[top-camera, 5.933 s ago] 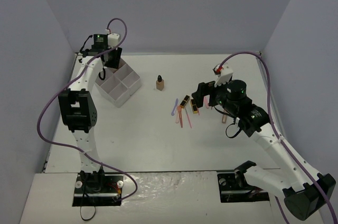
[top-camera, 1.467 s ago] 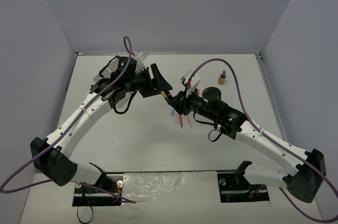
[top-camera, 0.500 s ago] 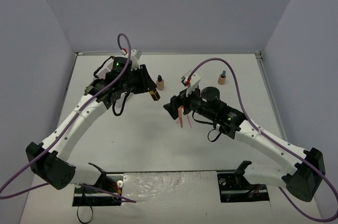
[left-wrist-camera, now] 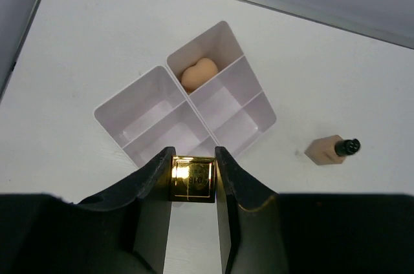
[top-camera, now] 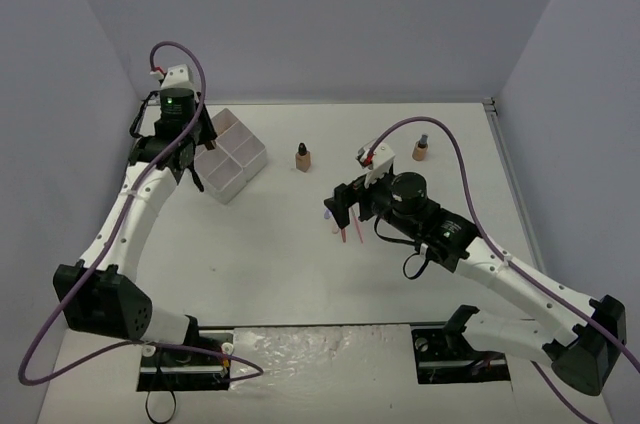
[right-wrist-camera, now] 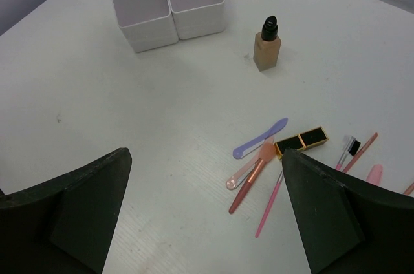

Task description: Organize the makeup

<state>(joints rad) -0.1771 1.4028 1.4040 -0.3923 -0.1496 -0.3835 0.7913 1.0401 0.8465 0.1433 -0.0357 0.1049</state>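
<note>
While the left gripper (left-wrist-camera: 193, 163) is clamped on a square, gold-faced black lipstick tube (left-wrist-camera: 192, 182) over one corner of the white box (left-wrist-camera: 157, 69), the right gripper (right-wrist-camera: 206, 187) gapes wide above loose sticks (right-wrist-camera: 249, 187), well apart from box and bottle (right-wrist-camera: 266, 46).

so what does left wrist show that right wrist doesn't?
Left wrist only: the left gripper shut on a gold lipstick, and a beige sponge in one compartment of the white box.
Right wrist only: the open right gripper and, loose on the table, a second lipstick, a purple spatula and a pink stick.
Both: the white box and the tan bottle.
</note>
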